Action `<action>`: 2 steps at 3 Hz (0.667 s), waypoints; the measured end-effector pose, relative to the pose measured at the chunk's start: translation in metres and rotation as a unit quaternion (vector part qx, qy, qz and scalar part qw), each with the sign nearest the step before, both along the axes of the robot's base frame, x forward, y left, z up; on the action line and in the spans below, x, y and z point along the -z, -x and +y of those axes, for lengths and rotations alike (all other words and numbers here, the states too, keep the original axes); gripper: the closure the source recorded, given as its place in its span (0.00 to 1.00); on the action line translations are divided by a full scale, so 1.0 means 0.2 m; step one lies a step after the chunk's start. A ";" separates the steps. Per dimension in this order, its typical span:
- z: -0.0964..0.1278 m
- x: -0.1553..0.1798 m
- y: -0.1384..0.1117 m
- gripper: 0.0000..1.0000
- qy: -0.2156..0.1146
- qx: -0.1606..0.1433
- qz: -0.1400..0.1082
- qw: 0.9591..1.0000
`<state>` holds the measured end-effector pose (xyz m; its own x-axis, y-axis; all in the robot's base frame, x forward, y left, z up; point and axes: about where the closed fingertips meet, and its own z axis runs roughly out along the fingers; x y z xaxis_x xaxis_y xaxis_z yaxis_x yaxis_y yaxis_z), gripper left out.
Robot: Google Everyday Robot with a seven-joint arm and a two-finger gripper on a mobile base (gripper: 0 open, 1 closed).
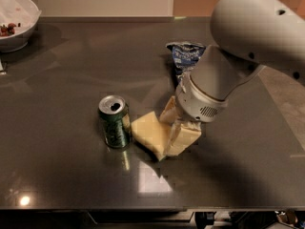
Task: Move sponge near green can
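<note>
The pale yellow sponge point(148, 133) lies on the dark table point(71, 175), just right of the green can point(114, 122), with a narrow gap between them. The can stands upright with its silver top open. My gripper point(172, 126) reaches down from the white arm at the right, and its beige fingers point(168, 111) are opening at the right part of the sponge. The sponge's right end is partly hidden behind the fingers and wrist.
A blue chip bag point(186, 57) lies behind the arm, partly hidden by it. A white bowl point(16, 27) with some food stands at the back left corner. The table's front edge runs along the bottom of the view.
</note>
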<state>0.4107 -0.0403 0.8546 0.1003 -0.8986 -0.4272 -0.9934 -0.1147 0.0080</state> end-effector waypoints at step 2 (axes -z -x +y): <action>0.00 0.00 0.00 0.00 0.000 -0.001 -0.001 1.000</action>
